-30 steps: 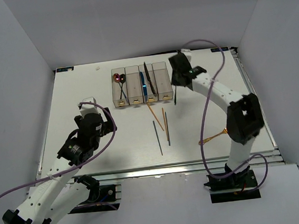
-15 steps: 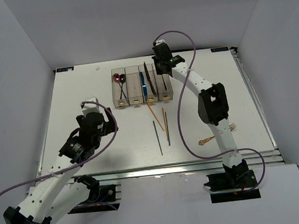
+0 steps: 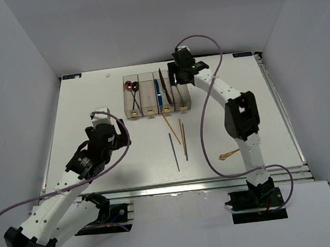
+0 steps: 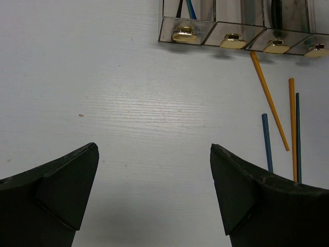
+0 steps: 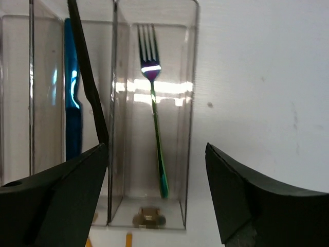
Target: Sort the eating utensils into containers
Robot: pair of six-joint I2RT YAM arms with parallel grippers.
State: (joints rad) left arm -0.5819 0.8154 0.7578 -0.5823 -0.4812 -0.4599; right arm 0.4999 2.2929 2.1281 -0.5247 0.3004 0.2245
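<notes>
The containers (image 3: pixel 149 103) are a row of four clear bins at the back of the table. A red spoon and a black spoon lie in the leftmost bin. A blue knife (image 3: pixel 158 92) and a black knife (image 3: pixel 163 83) are at the third bin. My right gripper (image 3: pixel 177 77) hangs open over the rightmost bin (image 5: pixel 190 103), where an iridescent fork (image 5: pixel 154 103) lies free below the right gripper (image 5: pixel 156 149). A gold fork (image 3: pixel 229 153), gold chopsticks (image 3: pixel 172 128) and dark blue chopsticks (image 3: pixel 173 152) lie on the table. My left gripper (image 3: pixel 112 135) is open above bare table and holds nothing.
In the left wrist view the bins' yellow-marked ends (image 4: pixel 231 40) are ahead, with gold chopsticks (image 4: pixel 270 100) and blue chopsticks (image 4: pixel 266 141) to the right of the left gripper (image 4: pixel 154 170). The second bin (image 3: pixel 147 90) looks empty. White walls enclose the table on three sides.
My right arm moved slightly left over the rightmost bin with the iridescent fork, then opened; the fork now lies in that bin. The left arm has barely moved.
</notes>
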